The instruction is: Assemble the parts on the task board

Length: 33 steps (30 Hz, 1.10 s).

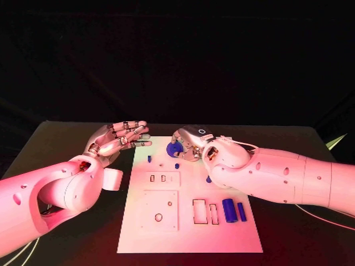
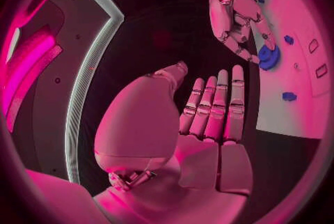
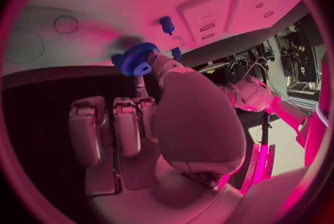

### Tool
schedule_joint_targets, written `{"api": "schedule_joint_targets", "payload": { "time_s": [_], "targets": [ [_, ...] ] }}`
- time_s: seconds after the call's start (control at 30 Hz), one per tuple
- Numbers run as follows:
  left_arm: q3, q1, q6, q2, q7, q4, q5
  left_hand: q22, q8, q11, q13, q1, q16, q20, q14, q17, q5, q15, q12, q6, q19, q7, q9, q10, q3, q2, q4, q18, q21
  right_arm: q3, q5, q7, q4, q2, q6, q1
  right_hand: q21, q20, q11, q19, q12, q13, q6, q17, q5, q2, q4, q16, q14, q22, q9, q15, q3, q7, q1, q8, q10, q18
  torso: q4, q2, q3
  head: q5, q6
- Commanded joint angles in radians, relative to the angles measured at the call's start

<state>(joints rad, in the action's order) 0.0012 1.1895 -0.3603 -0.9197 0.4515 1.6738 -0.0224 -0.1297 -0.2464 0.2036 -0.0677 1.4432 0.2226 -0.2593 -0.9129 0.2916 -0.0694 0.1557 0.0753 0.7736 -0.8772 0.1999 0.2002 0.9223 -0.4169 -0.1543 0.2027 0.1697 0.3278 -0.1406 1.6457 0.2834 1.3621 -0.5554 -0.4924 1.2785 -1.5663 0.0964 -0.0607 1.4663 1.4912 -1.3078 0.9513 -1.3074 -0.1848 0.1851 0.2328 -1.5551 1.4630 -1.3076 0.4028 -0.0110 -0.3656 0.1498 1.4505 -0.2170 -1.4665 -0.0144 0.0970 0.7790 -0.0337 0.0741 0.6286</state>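
Blue toothed gear [image 3: 138, 59], small plastic part, is pinched in the fingertips of the right hand [image 1: 195, 145], held over the far end of the white flat task board [image 1: 189, 235], near its far edge; gear teeth and centre bore show clearly in the right wrist view; left hand [image 1: 117, 138] hovers just off the board's far-left corner above the black counter [image 1: 57, 144], fingers straight and apart, grasping nothing.

Judgement: step in hand is seating the gear on its post; keep the bore square to the board, lower slowly, let go only once it sits flat; exact target post is hidden by the right hand, so I cannot tell alignment.

Board contents: two small blue pegs [image 1: 177, 165] stand near the gear; two blue cylinders [image 1: 229, 210] lie side by side at the near-right, beside empty rectangular cut-outs [image 1: 201, 211]; the near-left inset plate [image 1: 160, 209] with oval and round holes looks unfilled.
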Motion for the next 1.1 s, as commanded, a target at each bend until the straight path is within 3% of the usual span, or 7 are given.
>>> {"api": "schedule_joint_targets", "payload": {
  "time_s": [0.03,0.47,0.73,1.1],
  "targets": [
    [0.001,0.001,0.019,0.001,0.004,0.001,0.002,0.0,-0.004,0.005,0.001,-0.011,0.0,0.002,0.002,0.001,0.007,0.005,0.002,-0.007,-0.001,0.059,-0.001,0.002,-0.006,0.003,0.0,0.012,0.004,0.0,0.023,0.009,-0.01,0.01,0.009,-0.004,-0.005,-0.008,0.009,0.105,0.003,-0.193,0.025,-0.223,-0.002,-0.005,0.0,-0.005,0.099,-0.263,0.002,-0.007,-0.007,-0.016,-0.001,-0.003,-0.042,0.014,-0.0021,0.0,0.0006,-0.004,0.001],
    [0.001,0.002,0.022,0.003,0.0,-0.001,0.002,0.0,-0.004,0.005,0.001,-0.011,0.0,0.002,0.002,0.001,0.007,0.005,0.002,-0.007,-0.001,0.059,-0.001,0.002,-0.006,0.003,0.0,0.012,0.004,0.0,0.023,0.013,-0.045,0.037,0.029,-0.007,-0.005,-0.007,0.007,0.105,-0.005,-0.187,0.02,-0.221,-0.001,0.003,-0.001,-0.004,0.099,-0.263,-0.001,-0.006,-0.019,-0.013,-0.016,0.002,-0.036,0.014,-0.0039,0.0,0.002,-0.005,0.002],
    [0.001,0.002,0.023,0.005,-0.002,-0.003,0.002,0.001,-0.004,0.005,0.001,-0.014,-0.001,0.002,0.002,0.002,0.007,0.006,0.002,-0.007,0.0,0.06,-0.001,0.002,-0.006,0.002,-0.001,0.012,0.005,-0.001,0.019,0.006,-0.059,0.053,0.04,-0.008,-0.005,0.004,-0.01,0.105,-0.029,-0.167,-0.026,-0.221,0.0,0.027,-0.012,-0.004,0.099,-0.263,-0.017,0.008,-0.051,0.006,-0.053,0.039,-0.016,0.014,-0.004,0.0,0.002,-0.005,0.006],
    [0.001,0.002,0.023,0.004,-0.004,-0.004,0.002,0.001,-0.004,0.005,0.001,-0.015,-0.001,0.002,0.003,0.002,0.007,0.006,0.001,-0.008,0.0,0.06,-0.001,0.002,-0.006,0.002,-0.001,0.012,0.005,-0.001,0.01,0.01,-0.072,0.061,0.06,-0.008,-0.005,0.014,-0.02,0.105,-0.054,-0.147,-0.084,-0.221,0.002,0.046,-0.012,-0.004,0.099,-0.263,-0.036,0.018,-0.056,0.016,-0.1,0.089,0.005,0.014,-0.0031,0.0,0.0011,-0.004,0.006]
  ]
}}
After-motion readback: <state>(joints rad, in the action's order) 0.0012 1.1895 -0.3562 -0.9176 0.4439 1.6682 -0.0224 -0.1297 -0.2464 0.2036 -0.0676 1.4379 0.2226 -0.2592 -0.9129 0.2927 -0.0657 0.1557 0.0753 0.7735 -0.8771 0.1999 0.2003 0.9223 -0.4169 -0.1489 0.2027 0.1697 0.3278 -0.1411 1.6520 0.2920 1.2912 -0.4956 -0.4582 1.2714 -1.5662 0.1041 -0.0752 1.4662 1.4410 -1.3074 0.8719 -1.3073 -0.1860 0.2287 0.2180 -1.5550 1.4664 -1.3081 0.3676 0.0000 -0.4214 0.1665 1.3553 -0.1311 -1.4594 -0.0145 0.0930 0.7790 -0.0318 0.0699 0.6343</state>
